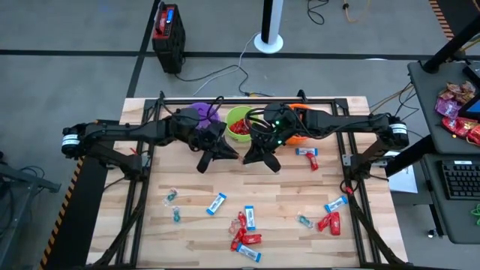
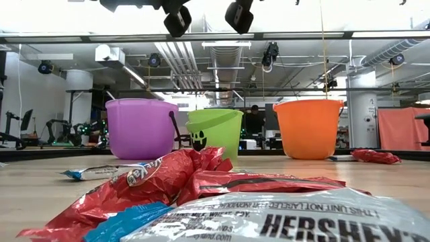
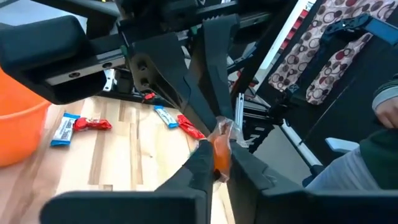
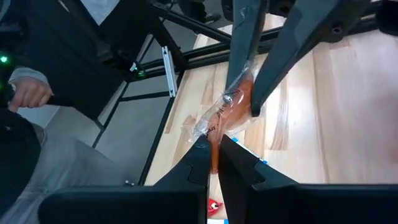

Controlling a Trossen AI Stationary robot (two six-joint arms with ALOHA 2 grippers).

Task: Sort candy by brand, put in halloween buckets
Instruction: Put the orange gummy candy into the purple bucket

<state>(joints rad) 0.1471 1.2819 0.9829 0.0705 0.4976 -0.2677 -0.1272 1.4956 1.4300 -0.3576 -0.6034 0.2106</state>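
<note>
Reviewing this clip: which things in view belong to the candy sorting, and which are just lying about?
Job:
- loose candy on the table
- orange clear-wrapped piece gripped between both end effectors, left and right
- purple bucket, green bucket, orange bucket

Lying about:
- red bags on the side desk
- keyboard
- red-topped black box on the floor

overhead, table-level, two close wrist views, shared table (image 1: 187,217)

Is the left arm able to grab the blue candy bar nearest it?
Probably not yet. The left gripper has its jaws shut on an orange candy, which the right gripper pinches too. Nothing covers the blue candy bar itself.
</note>
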